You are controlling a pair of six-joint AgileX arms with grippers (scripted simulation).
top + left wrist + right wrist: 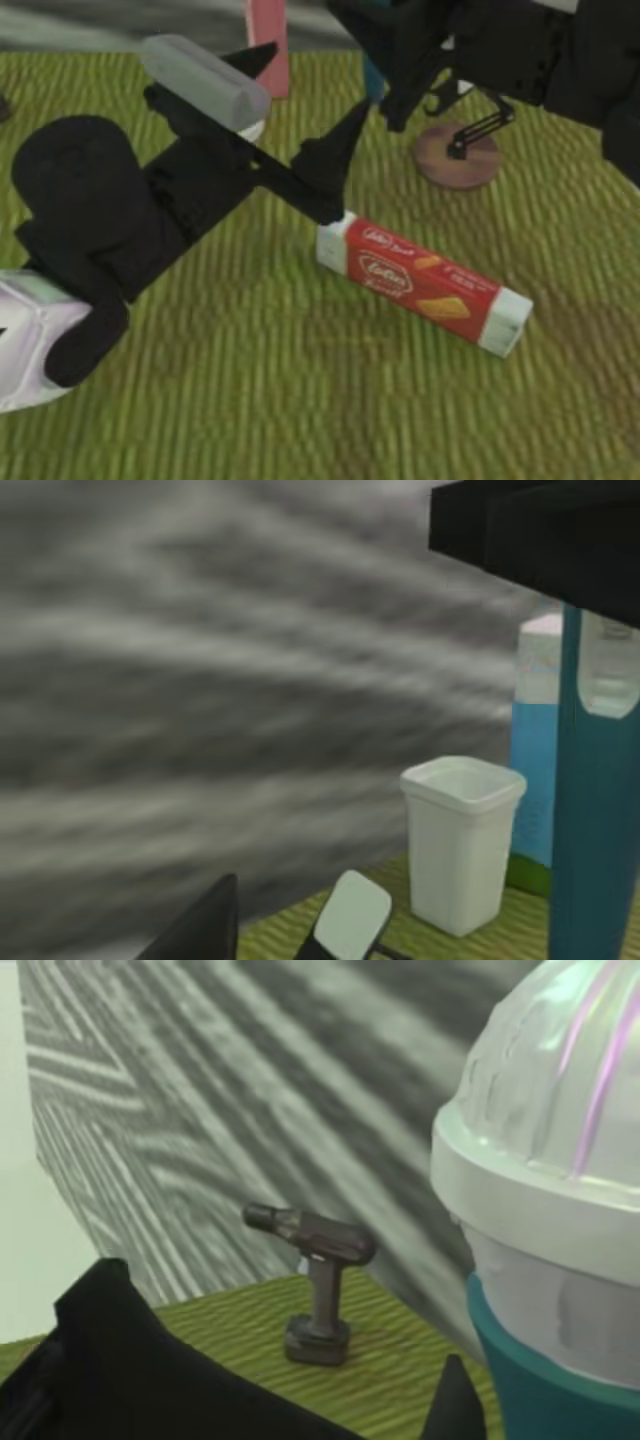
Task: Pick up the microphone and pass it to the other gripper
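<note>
The microphone point(372, 78) hangs above the mat at the back, its teal handle point(590, 810) upright with the white switch point(608, 675) showing. Its mesh head point(545, 1110) fills the near side of the right wrist view. My right gripper point(385, 100), all black, comes in from the upper right and is shut on the microphone. My left gripper point(320, 75) reaches up from the left with its two fingers spread open and nothing between them. The handle stands just outside the left gripper's right-hand finger point(340, 150), not in the gap.
A red biscuit box point(425, 285) lies on the green mat at centre right. A round wooden stand point(457, 158) sits behind it and a pink block point(268, 40) at the back. A white bin point(460, 840), a blue carton point(535, 740) and a drill point(315, 1280) stand farther off.
</note>
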